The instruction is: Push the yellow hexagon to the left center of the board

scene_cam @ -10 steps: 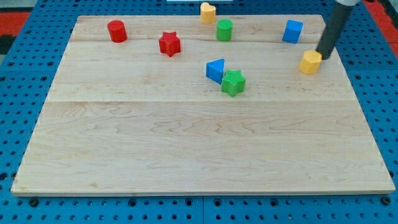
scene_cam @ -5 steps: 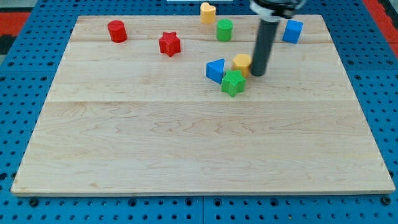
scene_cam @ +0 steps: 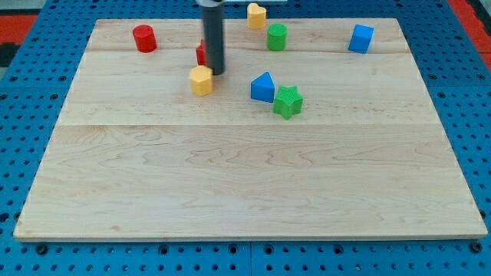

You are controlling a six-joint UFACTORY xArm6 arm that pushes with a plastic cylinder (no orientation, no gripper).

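Now, left to right: red cylinder [scene_cam: 143, 37] top left of surface [scene_cam: 230, 184]; yellow hexagon [scene_cam: 201, 80] left of centre, short of left-centre goal; my tip [scene_cam: 217, 72] touching its upper right, placed to shove it leftward; red star [scene_cam: 201, 52] half hidden behind rod. End effector bare rod, no jaws. Count: two red, two yellow (hexagon, heart [scene_cam: 256, 14]), two green (cylinder [scene_cam: 277, 36], star [scene_cam: 288, 101]), two blue (triangle [scene_cam: 263, 87], cube [scene_cam: 360, 37])

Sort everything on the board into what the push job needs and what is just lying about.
Job:
yellow hexagon block
my tip, just right of it
wooden board

Lying about:
red cylinder
red star, mostly hidden
yellow heart
green cylinder
blue cube
blue triangle
green star
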